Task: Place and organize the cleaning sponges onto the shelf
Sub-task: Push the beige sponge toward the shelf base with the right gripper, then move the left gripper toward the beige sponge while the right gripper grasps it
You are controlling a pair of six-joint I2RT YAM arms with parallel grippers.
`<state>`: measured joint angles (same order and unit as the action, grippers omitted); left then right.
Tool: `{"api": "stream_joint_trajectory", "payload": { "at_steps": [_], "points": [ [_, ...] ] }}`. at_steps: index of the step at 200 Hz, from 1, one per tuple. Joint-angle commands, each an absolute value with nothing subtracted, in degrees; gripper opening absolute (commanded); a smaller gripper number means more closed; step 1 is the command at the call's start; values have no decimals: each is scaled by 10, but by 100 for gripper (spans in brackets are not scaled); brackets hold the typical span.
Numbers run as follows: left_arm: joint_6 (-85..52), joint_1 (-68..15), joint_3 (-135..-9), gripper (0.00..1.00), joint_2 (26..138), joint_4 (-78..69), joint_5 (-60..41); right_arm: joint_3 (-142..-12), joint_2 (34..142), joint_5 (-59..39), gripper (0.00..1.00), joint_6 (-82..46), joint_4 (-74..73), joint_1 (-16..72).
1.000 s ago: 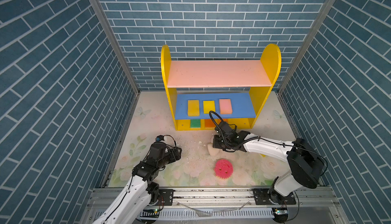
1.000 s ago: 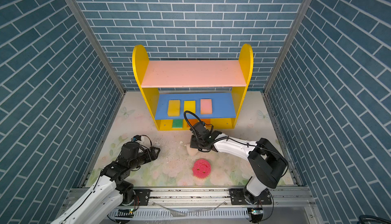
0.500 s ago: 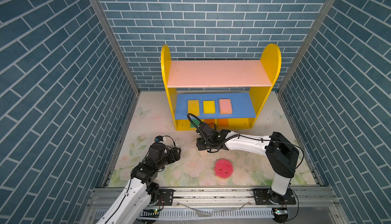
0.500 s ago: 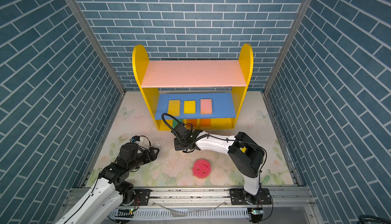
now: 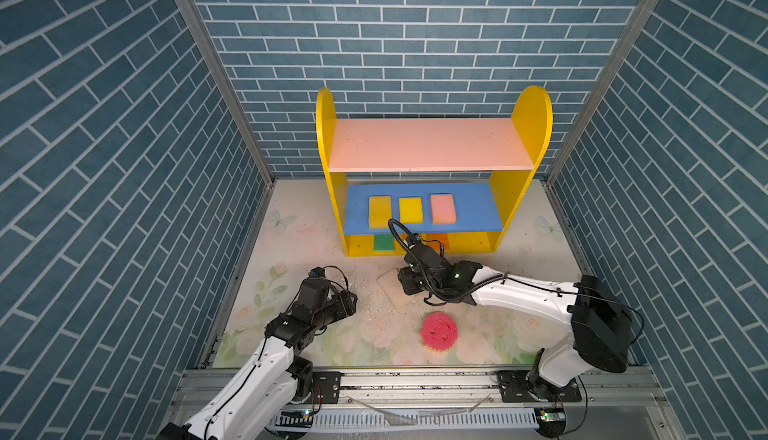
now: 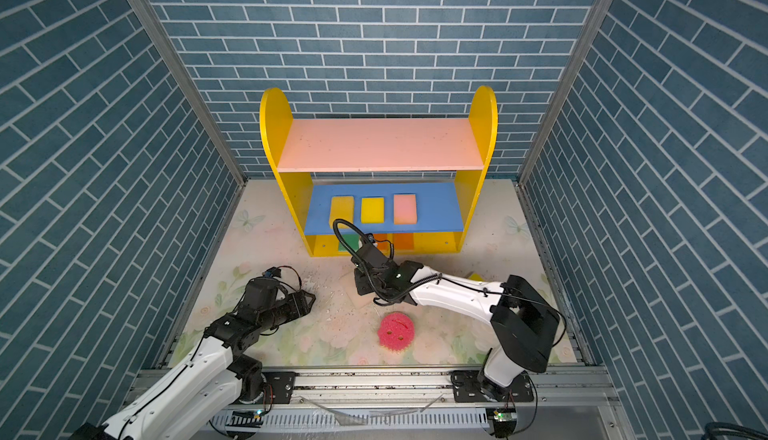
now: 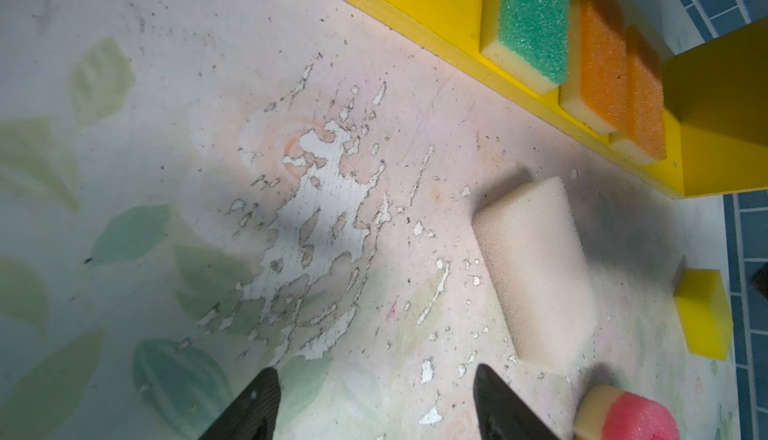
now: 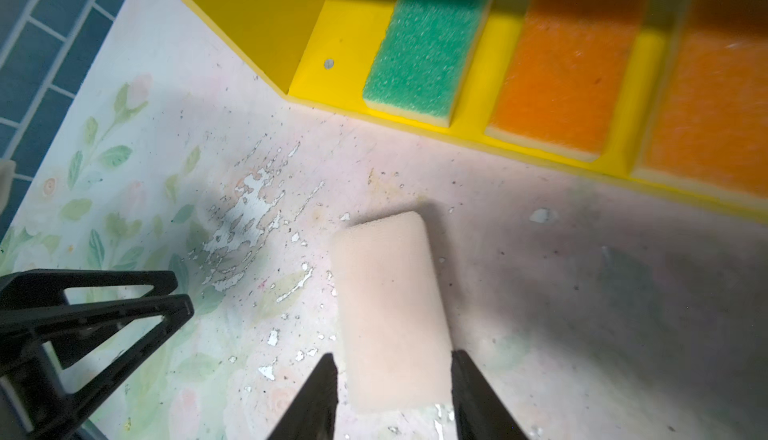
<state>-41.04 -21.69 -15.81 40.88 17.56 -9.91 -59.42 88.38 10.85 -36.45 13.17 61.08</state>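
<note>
The shelf (image 5: 428,143) (image 6: 380,145) stands at the back. On its blue board lie two yellow sponges (image 5: 379,211) (image 5: 410,209) and a pink sponge (image 5: 442,208). On its base are a green sponge (image 8: 424,56) (image 7: 532,22) and two orange sponges (image 8: 569,68) (image 8: 715,105). A cream sponge (image 5: 392,288) (image 8: 390,301) (image 7: 536,259) lies flat on the floor. My right gripper (image 5: 409,286) (image 8: 392,357) is open, its fingers above the sponge's near end. My left gripper (image 5: 351,296) (image 7: 376,375) is open and empty, left of the cream sponge.
A round pink smiley sponge (image 5: 438,331) (image 6: 397,330) lies near the front edge. A yellow sponge (image 7: 704,313) (image 6: 476,278) sits on the floor behind my right arm. Brick walls close in both sides. The floor mat (image 5: 291,251) is scuffed and flaking.
My right gripper swung left across the floor and went from shut to open; the cream sponge now lies further left, below its fingers. The left arm barely moved.
</note>
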Motion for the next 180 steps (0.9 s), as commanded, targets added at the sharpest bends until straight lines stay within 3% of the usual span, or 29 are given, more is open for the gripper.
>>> {"api": "stream_joint_trajectory", "payload": {
  "at_steps": [1, 22, 50, 87, 180],
  "points": [
    [-433, -242, -159, 75, 412, 138, -79, -542, 842, 168, 47, -342, 118, 597],
    [-452, -283, -160, 75, 434, 104, -47, -490, 816, 150, 47, -368, 99, 562],
    [-461, -333, -180, 77, 506, 67, -20, -380, 774, 45, 45, -425, -23, 506],
    [-482, -350, -186, 77, 589, -27, -38, -269, 725, 16, 45, -482, -155, 486],
    [-475, -354, -206, 83, 691, -113, -38, -290, 818, -47, 44, -521, -205, 488]
  ]
}}
